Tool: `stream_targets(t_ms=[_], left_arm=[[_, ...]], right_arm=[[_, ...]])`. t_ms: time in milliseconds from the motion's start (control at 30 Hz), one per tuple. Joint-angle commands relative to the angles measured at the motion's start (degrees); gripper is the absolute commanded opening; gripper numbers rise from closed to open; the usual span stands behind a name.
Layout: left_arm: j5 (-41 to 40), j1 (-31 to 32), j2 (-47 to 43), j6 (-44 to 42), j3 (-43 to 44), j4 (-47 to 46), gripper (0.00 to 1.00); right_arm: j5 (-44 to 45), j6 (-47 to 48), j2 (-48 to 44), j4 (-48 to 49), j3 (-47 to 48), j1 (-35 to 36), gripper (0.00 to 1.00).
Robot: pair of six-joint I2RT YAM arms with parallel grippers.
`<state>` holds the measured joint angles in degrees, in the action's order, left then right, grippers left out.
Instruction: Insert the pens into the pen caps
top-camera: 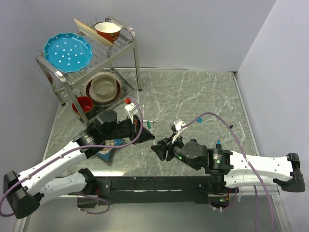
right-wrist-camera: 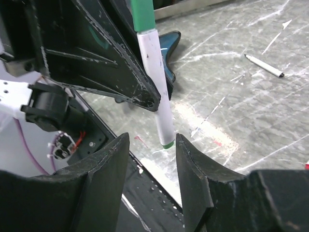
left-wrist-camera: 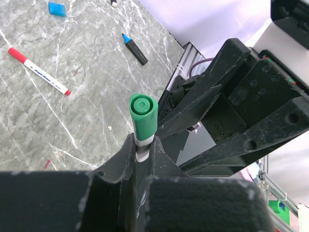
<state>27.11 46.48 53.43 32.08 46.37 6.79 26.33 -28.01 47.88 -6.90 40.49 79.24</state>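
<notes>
Our left pincer (left-wrist-camera: 141,147) pinches the green-capped white pen (right-wrist-camera: 157,72) above the desk (right-wrist-camera: 251,111). Our right pincer (right-wrist-camera: 150,145) stands spread, fingertips either side of the pen's tail.

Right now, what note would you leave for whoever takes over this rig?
Left tool: shut on the green pen, green cap on, held off the table.
Right tool: open, jaws apart at that pen's lower end.
Done: green pen capped; red pen on the table looks capped.
Left: dark blue-tipped marker lies uncapped, blue cap apart from it; another white pen with a dark end, cap state unclear.
</notes>
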Motion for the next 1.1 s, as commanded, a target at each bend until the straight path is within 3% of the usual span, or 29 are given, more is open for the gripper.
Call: stream_targets(t_ms=[0, 433, 533, 667, 767, 800, 900, 1067], left_arm=[[-0.2, -0.2, -1.0, -1.4, 2.4, -0.4, 0.01], [0.4, -0.2, -1.4, -1.1, 2.8, -0.4, 0.01], [0.7, -0.2, -1.5, -0.8, 2.8, -0.7, 0.01], [1.2, -0.2, -1.5, -0.3, 2.5, -1.7, 0.01], [1.1, -0.2, -1.3, 0.0, 2.4, -2.7, 0.01], [1.1, -0.2, -1.2, 0.2, 2.3, -3.0, 0.01], [1.3, -0.2, -1.1, 0.8, 2.1, -4.8, 0.07], [0.8, -0.2, -1.7, 1.7, 0.9, -6.3, 0.28]], right_arm=[[1.6, 1.6, 0.3, 0.7, 2.1, 0.2, 0.51], [5.8, 3.9, 4.9, 1.4, 3.6, 0.1, 0.49], [5.7, 4.2, 6.0, 2.6, 4.0, 0.2, 0.42], [6.0, 4.5, 6.3, 4.7, 3.6, 0.2, 0.14], [6.4, 4.0, 5.6, 6.7, 2.7, 0.2, 0.0], [6.5, 3.9, 5.1, 6.8, 2.3, 0.2, 0.0], [6.9, 3.6, 4.8, 11.3, 1.3, 0.3, 0.0], [9.1, 1.3, 5.4, 15.2, 1.0, 0.0, 0.0]])
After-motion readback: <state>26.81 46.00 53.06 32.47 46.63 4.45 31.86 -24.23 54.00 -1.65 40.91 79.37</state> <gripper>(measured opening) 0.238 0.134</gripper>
